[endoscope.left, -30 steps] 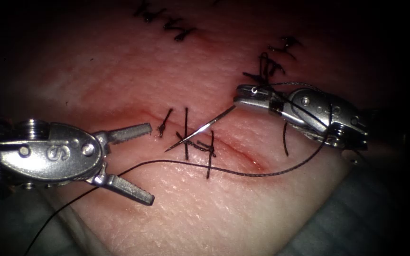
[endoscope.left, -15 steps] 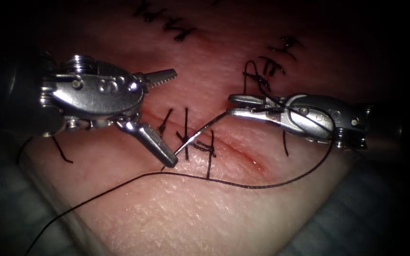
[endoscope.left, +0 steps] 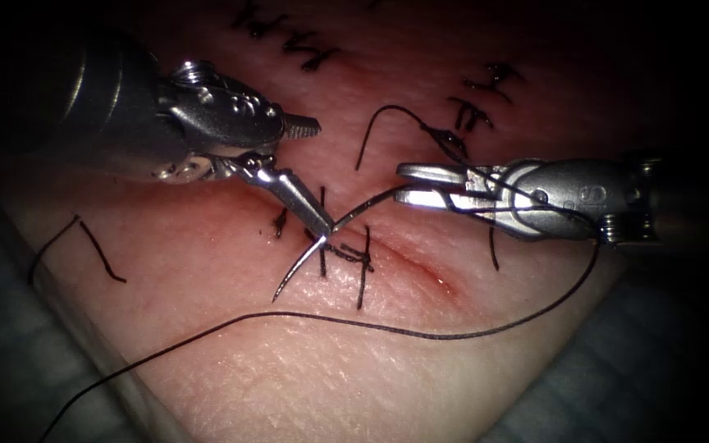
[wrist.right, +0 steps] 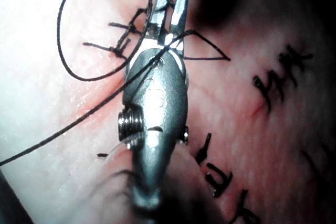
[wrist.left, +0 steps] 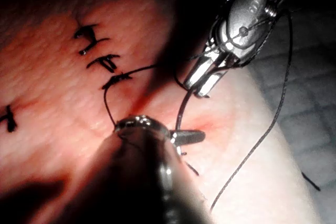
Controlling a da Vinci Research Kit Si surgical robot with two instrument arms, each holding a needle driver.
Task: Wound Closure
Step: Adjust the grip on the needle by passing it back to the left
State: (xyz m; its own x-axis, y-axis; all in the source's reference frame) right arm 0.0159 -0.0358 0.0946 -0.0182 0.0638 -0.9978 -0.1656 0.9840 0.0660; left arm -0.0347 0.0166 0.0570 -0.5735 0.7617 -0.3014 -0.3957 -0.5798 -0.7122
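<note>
Needle (endoscope.left: pixel 334 234) hangs over the cut (endoscope.left: pixel 420 267) mid-wound, clear of the tissue (endoscope.left: pixel 387 361), tip pointing down-left. Right tool (endoscope.left: pixel 404 184) has its tail end between jaws slightly parted; left tool (endoscope.left: pixel 309 176) has moved in since 1 s ago, jaws wide, lower one touching mid-curve (a handover, I judge). Next: left must close squarely on the shaft. Thread (endoscope.left: pixel 420 328) loops below.

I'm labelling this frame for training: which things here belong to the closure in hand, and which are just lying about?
In the job:
- needle, above the tissue, tail end in the right tool
- left tool, jaws open around the needle's middle
- thread trailing across the tissue
- cut

Lying about:
- finished stitches across the cut
- cut end of thread, left of the cut
</note>
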